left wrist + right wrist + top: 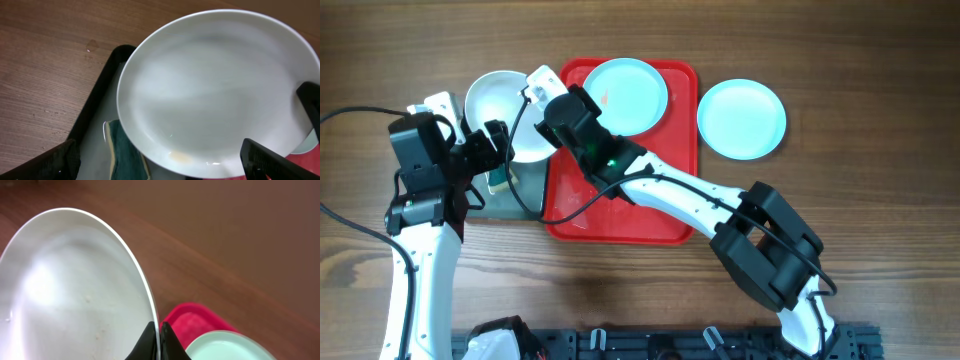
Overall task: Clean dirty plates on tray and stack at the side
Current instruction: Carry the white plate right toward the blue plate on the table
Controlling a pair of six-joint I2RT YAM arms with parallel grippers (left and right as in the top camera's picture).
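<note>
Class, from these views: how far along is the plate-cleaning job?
Looks done: one light blue plate lies beside the red tray. In hand: the right fingers pinch the white plate by its rim above the grey tray and sponge. Left: the second light blue plate, reddish-marked, on the red tray; nothing stacked.

You're looking at a robotics lab bench: a left arm (420,260) and a right arm (690,195) stand on a black rail (650,345) at the edge of a wood-grain table (880,220) (cable (350,110) trailing loose), a tray (650,225) laid before them.
</note>
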